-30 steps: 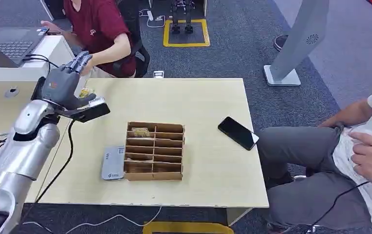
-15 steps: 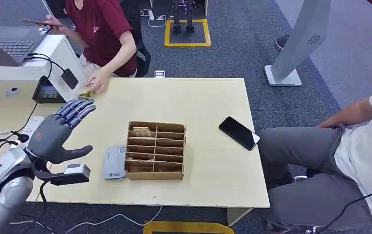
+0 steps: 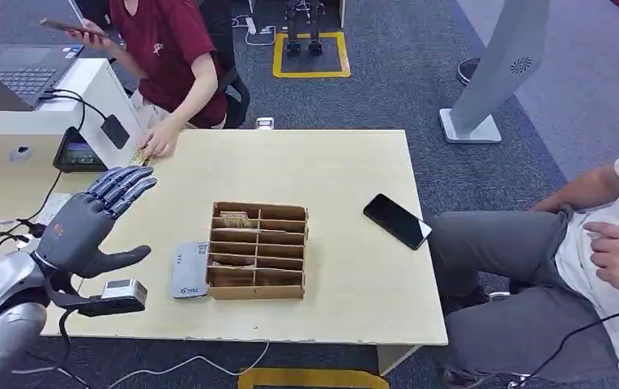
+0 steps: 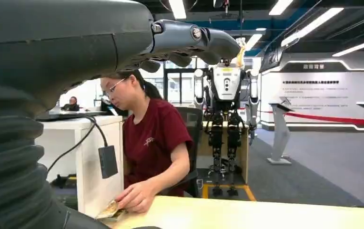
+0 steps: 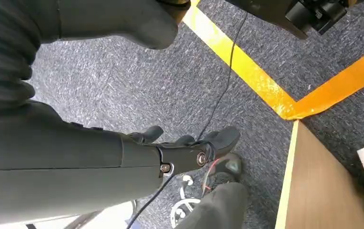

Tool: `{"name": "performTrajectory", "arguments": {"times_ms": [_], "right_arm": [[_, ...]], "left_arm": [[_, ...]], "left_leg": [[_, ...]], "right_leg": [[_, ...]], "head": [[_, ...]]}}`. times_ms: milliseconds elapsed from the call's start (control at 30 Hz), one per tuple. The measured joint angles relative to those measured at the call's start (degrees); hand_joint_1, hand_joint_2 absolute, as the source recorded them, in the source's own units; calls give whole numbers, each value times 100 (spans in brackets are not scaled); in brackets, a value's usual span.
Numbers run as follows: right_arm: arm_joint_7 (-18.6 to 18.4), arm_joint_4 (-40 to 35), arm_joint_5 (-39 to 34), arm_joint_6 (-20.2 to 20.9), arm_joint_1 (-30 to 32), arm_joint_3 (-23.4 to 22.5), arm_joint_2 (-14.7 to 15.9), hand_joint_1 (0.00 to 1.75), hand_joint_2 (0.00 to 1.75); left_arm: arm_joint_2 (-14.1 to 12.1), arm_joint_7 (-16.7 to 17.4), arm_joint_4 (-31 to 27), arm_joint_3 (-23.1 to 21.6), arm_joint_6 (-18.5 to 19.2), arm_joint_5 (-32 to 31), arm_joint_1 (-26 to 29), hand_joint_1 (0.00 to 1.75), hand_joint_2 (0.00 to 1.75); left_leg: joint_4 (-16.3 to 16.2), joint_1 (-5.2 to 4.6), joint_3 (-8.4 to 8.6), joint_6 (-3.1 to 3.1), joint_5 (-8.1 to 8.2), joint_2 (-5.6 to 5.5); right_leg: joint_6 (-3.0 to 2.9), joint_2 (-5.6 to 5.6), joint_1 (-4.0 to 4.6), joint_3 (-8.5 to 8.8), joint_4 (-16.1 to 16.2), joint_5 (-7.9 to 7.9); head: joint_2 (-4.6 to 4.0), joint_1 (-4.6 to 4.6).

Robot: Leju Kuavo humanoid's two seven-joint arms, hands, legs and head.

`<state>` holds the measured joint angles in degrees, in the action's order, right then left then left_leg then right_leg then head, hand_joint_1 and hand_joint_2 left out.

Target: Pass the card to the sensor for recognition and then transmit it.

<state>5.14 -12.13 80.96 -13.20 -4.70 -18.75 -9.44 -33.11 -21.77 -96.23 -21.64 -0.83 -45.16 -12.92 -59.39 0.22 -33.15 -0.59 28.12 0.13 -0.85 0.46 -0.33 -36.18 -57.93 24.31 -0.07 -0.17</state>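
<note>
Card [image 3: 140, 155] lay under a person's hand [image 3: 159, 143], seemingly delivered; left hand [image 3: 87, 228] hovered empty, fingers apart. Right hand [image 5: 170, 155] hung loosely, holding nothing.

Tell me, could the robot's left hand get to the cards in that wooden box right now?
Probably yes. The left hand is open and holds nothing, hovering over the table beside the box. Nothing stands between them, and the box's top is open, with a card in a far slot.
</note>
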Motion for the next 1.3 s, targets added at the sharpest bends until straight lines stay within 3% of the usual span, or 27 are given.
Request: {"name": "performTrajectory", "arguments": {"times_ms": [167, 367, 433, 533, 600, 867, 1033, 1300], "right_arm": [[-114, 0, -72, 2, 0, -4, 0, 0, 175], [-179, -28, -144, -79, 17, -26, 0, 0, 175], [-175, -28, -146, -114, 43, -48, 0, 0, 175], [-168, -28, -136, -162, 59, -57, 0, 0, 175], [-179, -28, -129, -181, 79, -59, 0, 0, 175], [-186, -31, -101, -131, 76, -66, 0, 0, 175], [-162, -39, -68, -127, 74, -66, 0, 0, 175], [-160, -44, -20, -133, 77, -66, 0, 0, 175]], "left_arm": [[9, -205, -221, -186, -171, -547, 289, 0, 175], [48, 187, -442, -950, -689, -800, 744, 0, 175], [193, 309, -439, -1095, -730, -785, 801, 0, 175], [622, 998, -263, -1276, -719, -1413, 700, 0, 175], [874, 1163, 16, -1388, -743, -1574, 629, 0, 175], [1075, 1099, 561, -1696, -748, -1506, 569, 0, 175], [1200, 1277, 717, -1722, -844, -1816, 502, 0, 175], [1377, 1353, 964, -1722, -864, -1775, 385, 0, 175]], "left_leg": [[0, -3, 1, -2, 3, 2], [0, -6, -1, -8, 9, 2], [-1, -6, -1, -9, 9, -1], [-1, -10, -3, -12, 7, -12], [-1, -9, -4, -12, 7, -8], [-1, -6, -1, -11, 7, -4], [-1, -6, -3, -11, 7, -5], [-2, -7, -3, -11, 7, -5]], "right_leg": [[1, 2, -1, 0, 1, 1], [6, 2, -2, -2, 6, 4], [6, -1, -2, -3, 9, 5], [7, -16, -2, 1, 10, 5], [7, -18, -4, 1, 10, 3], [6, -13, -2, -1, 9, 3], [6, -14, -2, -2, 9, 4], [7, -14, -2, -2, 9, 3]], "head": [[0, 0], [0, 0], [0, 0], [-2, 2], [0, 4], [-2, 6], [0, 4], [0, 4]]}}
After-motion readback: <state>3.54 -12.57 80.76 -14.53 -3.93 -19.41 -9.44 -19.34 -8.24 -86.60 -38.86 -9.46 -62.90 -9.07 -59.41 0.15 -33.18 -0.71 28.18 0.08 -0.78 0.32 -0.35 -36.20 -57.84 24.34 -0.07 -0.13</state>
